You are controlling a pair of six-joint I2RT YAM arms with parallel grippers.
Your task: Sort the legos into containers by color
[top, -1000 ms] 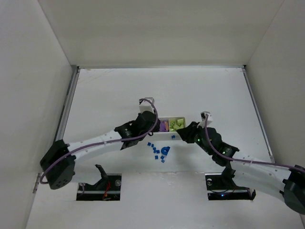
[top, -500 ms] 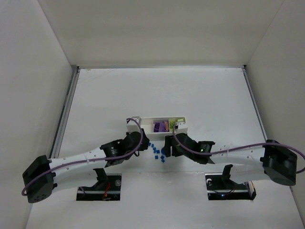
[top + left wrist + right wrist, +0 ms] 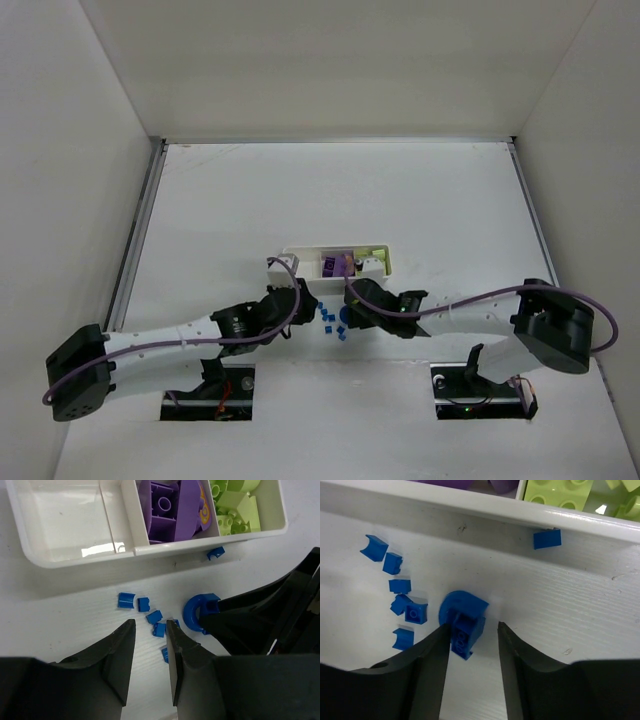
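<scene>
Both arms have dropped back from the tray (image 3: 75,556) to the blue bricks (image 3: 154,616) scattered on the surface (image 3: 60,620) just in front of it. The left end effector (image 3: 150,626) hovers low over the small ones, narrowly parted and empty, while the right end effector (image 3: 470,630) stands open astride the rounded blue piece (image 3: 462,605), which sits close against one finger with a gap to the other. Middle compartment holds the purple piece (image 3: 167,505), right one the yellow-green ones (image 3: 235,510), and one small blue brick (image 3: 215,553) rests against the tray's outer wall.
</scene>
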